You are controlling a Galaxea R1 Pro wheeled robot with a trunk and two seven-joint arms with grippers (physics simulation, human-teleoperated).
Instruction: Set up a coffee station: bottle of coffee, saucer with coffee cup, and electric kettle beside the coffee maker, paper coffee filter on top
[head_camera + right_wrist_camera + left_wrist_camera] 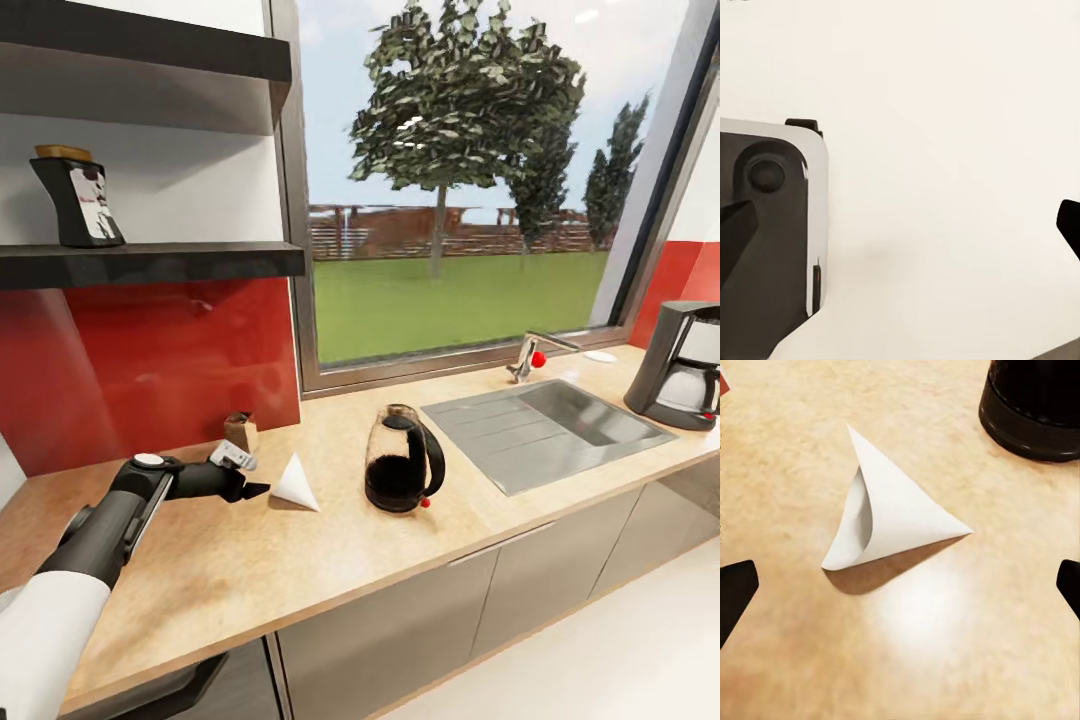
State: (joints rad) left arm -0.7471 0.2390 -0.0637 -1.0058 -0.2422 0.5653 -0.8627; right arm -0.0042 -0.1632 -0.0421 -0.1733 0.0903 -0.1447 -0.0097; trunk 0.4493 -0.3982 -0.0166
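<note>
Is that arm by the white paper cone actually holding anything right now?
Nothing. The left gripper is open, its jaws apart short of the filter, which lies untouched on the countertop.

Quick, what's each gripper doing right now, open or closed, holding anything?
Left gripper: open, empty, jaws apart either side of the paper coffee filter.
Right gripper: open, empty.

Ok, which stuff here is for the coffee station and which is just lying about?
For the job:
paper coffee filter
electric kettle
coffee maker
bottle of coffee on the kitchen shelf
kitchen countertop

Just lying about:
small tan box
sink and tap
</note>
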